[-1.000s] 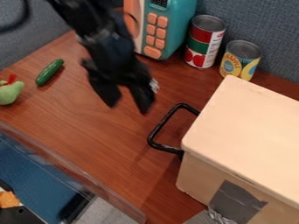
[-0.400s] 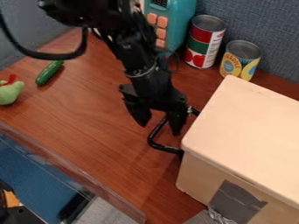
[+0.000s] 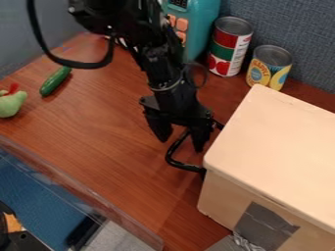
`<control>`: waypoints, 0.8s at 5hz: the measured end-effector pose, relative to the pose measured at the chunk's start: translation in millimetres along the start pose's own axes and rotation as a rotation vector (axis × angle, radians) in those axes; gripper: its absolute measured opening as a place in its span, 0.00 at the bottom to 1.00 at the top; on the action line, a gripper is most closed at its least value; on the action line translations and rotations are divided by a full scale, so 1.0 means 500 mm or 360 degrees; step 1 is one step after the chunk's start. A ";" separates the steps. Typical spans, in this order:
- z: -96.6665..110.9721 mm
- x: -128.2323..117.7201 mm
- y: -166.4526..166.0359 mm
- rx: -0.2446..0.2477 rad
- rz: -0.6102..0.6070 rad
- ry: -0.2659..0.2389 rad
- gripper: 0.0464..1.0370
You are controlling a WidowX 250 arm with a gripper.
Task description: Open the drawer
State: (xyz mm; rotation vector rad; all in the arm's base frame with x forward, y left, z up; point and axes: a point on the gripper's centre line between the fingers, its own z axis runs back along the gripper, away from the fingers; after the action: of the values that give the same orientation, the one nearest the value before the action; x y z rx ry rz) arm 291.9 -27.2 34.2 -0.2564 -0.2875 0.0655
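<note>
1. Far left: a green toy (image 3: 11, 103) with a red top rests on the table (image 3: 98, 132). Its position is unchanged.
2. Next: a green cucumber (image 3: 55, 81) lies at a slant on the table, also unchanged.
3. Upper left: the black cable (image 3: 85, 65) hangs in a loop beside the arm. The loop sits further right than in the preceding frame.
4. Center: the tool (image 3: 181, 143) points downward with its fingers spread, one on each side of the handle's outer bar. In the first frame it is up and to the left, apart from the handle; since the second frame its position differs only slightly. Contact with the bar cannot be confirmed.
5. Right of center: the black handle (image 3: 171, 158) projects from the left side of the pale drawer (image 3: 275, 142). Neither shows displacement.
6. Upper center: the arm covers more of the keypad on the teal toy microwave (image 3: 203, 29) than in the first frame.
7. Upper right: the red-and-green can (image 3: 229, 46) and the shorter yellow can (image 3: 269, 67) stand upright behind the drawer, unchanged.
</note>
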 end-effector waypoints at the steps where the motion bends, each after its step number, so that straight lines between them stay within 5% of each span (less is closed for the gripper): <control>1: -0.015 0.000 0.013 0.0051 0.0037 0.0000 0.65; 2: -0.018 -0.001 0.009 0.0079 0.0026 -0.0003 0.31; 3: -0.019 -0.007 0.009 0.0101 -0.0011 0.0023 0.13; 4: -0.012 -0.011 0.025 0.0116 -0.0035 0.0083 0.08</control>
State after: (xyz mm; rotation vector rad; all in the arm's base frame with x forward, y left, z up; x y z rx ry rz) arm 288.3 -17.2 24.0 -0.1826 -0.2354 0.0475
